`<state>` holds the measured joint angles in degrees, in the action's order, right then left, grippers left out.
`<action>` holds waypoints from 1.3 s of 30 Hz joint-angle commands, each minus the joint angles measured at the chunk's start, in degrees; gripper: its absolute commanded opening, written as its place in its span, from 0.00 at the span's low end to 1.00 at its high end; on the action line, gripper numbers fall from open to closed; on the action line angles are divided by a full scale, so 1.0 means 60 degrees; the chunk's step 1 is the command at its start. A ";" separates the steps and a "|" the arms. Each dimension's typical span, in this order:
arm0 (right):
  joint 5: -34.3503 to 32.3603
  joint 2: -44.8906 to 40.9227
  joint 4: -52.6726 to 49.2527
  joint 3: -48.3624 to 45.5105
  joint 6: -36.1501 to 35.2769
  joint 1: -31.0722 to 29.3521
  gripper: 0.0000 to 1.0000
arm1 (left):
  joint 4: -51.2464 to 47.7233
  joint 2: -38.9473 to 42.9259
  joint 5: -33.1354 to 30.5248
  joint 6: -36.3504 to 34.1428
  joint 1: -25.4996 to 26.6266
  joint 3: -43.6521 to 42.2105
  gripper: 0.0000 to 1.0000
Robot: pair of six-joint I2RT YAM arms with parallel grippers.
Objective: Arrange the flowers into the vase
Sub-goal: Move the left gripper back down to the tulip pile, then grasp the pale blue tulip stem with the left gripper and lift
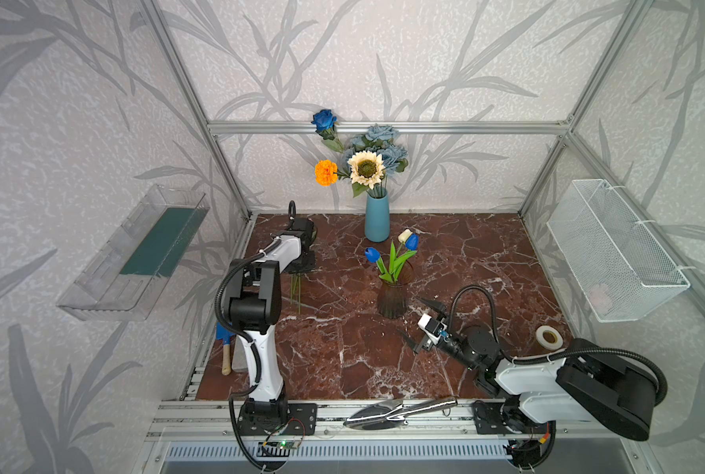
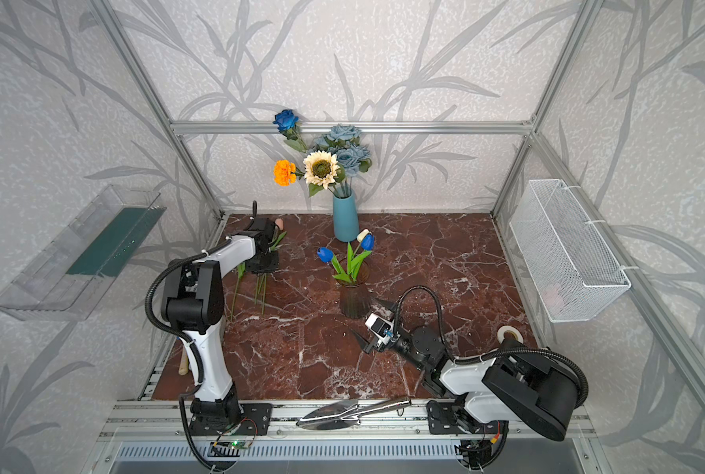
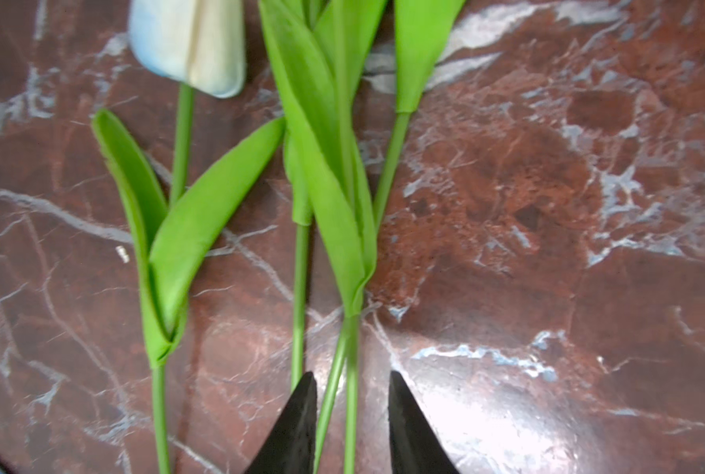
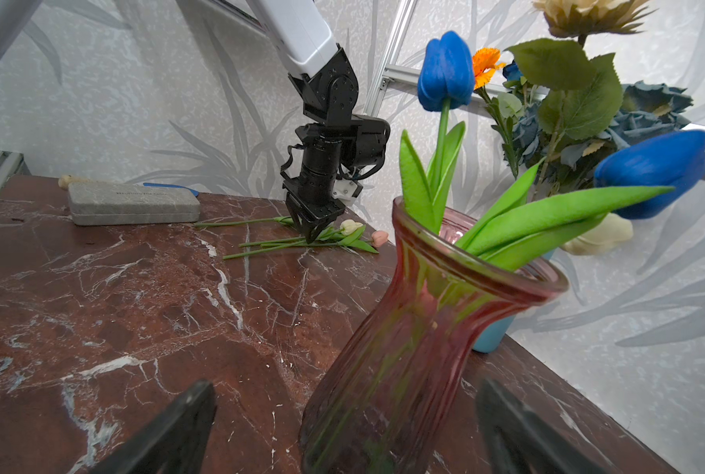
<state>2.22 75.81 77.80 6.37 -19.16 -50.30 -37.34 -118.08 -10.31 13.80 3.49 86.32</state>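
A pink glass vase (image 1: 392,301) (image 4: 404,349) stands mid-table and holds two blue tulips (image 1: 372,254) and a white one (image 1: 405,235). My right gripper (image 1: 410,316) (image 4: 344,383) is wide open just in front of the vase, not touching it. Several loose tulips (image 2: 260,287) lie on the marble at the back left, among them a white head (image 3: 190,45) and a pink head (image 4: 380,237). My left gripper (image 3: 350,377) (image 4: 311,238) points down onto them. Its jaws stand narrowly apart astride two green stems (image 3: 348,361), with a gap on one side.
A blue vase (image 1: 377,217) at the back holds a sunflower, a marigold and blue roses. A grey case (image 4: 133,203) lies at the left edge. A steel trowel (image 1: 400,410) rests on the front rail. A tape roll (image 1: 549,337) lies right, under a wire basket (image 1: 617,250).
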 commanded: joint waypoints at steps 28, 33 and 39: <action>-0.0037 -0.0352 0.0224 0.0121 -0.0147 -0.0082 0.99 | -0.0267 0.0602 0.0960 0.0264 -0.0098 0.0003 0.00; -0.0033 -0.0330 0.0243 0.0129 -0.0124 -0.0097 0.99 | -0.0066 0.1419 0.1088 0.0371 -0.0043 -0.0391 0.00; -0.0047 -0.0287 0.0316 0.0120 -0.0118 -0.0097 0.99 | 0.0303 0.2411 0.1626 0.0468 0.0030 -0.0857 0.00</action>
<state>2.15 74.52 77.76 6.37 -19.77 -50.37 -36.60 -106.78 -2.42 15.35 3.09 82.56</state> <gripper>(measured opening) 0.994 0.048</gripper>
